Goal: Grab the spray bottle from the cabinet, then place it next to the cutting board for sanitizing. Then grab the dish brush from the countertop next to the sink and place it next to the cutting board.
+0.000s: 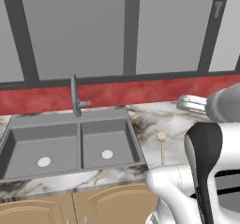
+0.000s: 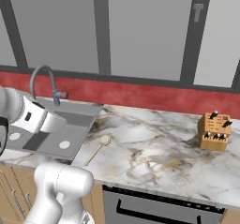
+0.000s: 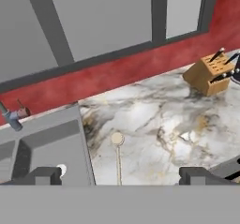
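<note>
The fingers point(image 3: 47, 175) stand wide apart and empty above the countertop point(image 3: 154, 120), with the dish brush point(image 3: 117, 149) lying between them just right of the sink point(image 3: 42, 143), a knife block point(image 3: 209, 73) well off by the red backsplash point(image 3: 117, 73).

We can read no text, label, brand, number or sign anywhere in these views. The marble worktop point(image 2: 154, 148), the sink point(image 1: 70, 145), the dish brush point(image 3: 117, 153) and the wooden knife block point(image 2: 214, 131) all show plain surfaces, and we make out no lettering on the red backsplash point(image 2: 140, 94) or the grey wall panels.
</note>
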Robot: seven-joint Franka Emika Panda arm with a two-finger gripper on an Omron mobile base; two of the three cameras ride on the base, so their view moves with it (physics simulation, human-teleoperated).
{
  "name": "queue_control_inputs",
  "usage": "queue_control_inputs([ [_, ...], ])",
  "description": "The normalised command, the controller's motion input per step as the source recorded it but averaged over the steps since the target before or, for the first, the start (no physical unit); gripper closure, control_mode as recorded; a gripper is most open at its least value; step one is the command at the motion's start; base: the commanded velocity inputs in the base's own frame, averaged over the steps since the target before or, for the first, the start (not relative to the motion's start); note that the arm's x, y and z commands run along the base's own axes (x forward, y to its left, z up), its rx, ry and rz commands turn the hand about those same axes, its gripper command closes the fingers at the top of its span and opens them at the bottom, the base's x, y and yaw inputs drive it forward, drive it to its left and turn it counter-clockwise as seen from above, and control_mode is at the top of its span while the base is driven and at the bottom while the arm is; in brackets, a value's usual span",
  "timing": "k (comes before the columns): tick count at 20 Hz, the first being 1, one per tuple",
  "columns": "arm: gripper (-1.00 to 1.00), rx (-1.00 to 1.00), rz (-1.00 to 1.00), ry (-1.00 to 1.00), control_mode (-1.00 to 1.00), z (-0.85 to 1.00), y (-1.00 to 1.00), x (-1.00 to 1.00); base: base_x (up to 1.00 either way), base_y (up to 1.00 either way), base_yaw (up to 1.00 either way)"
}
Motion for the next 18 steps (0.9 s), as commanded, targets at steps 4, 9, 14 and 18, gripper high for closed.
queue_control_inputs([
  [4,-1.00,0.00,0.00,0.57,-1.00,-0.64,-0.01,0.31,0.00,0.00,0.00],
  [9,-1.00,0.00,0.00,0.45,-1.00,-0.78,-0.20,0.21,0.00,0.00,0.00],
  [14,-1.00,0.14,0.01,0.10,-1.00,-0.60,-0.15,0.29,0.00,0.00,0.00],
  [18,-1.00,0.02,0.02,0.00,-1.00,-0.51,0.00,0.51,0.00,0.00,0.00],
])
